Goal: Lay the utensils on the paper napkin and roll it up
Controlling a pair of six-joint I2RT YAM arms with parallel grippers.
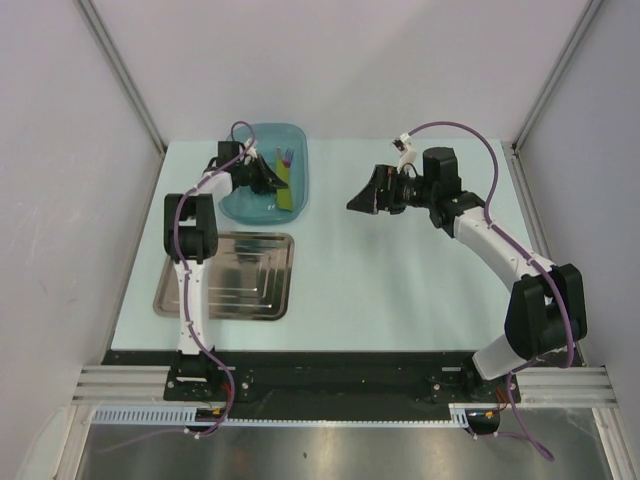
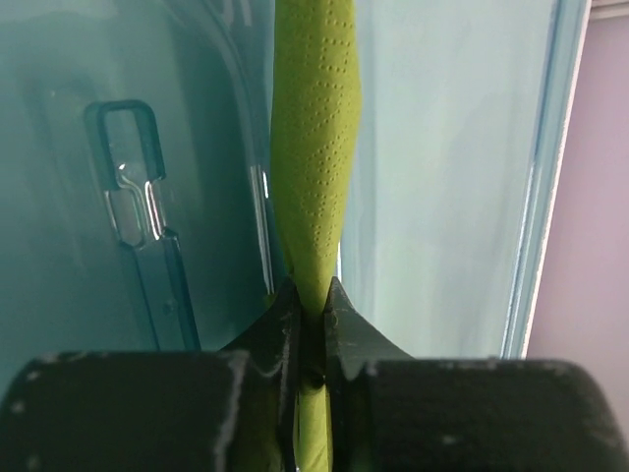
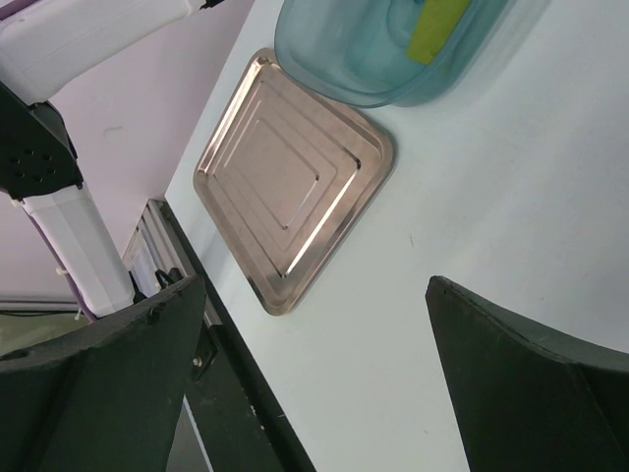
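The olive-green paper napkin (image 1: 286, 187) lies folded inside the teal basin (image 1: 300, 140) at the back left. My left gripper (image 1: 270, 180) is inside the basin and shut on the napkin's near edge (image 2: 314, 177), which stands pinched between the jaws. A purple-handled utensil (image 1: 287, 156) rests in the basin by the napkin; a clear moulded recess (image 2: 133, 197) shows in the basin floor. My right gripper (image 1: 365, 200) is open and empty above the table's middle. The napkin also shows in the right wrist view (image 3: 437, 25).
A steel tray (image 1: 225, 275) lies on the table in front of the basin, also in the right wrist view (image 3: 290, 177). The pale table (image 1: 400, 290) extends to the right. Side walls enclose the workspace.
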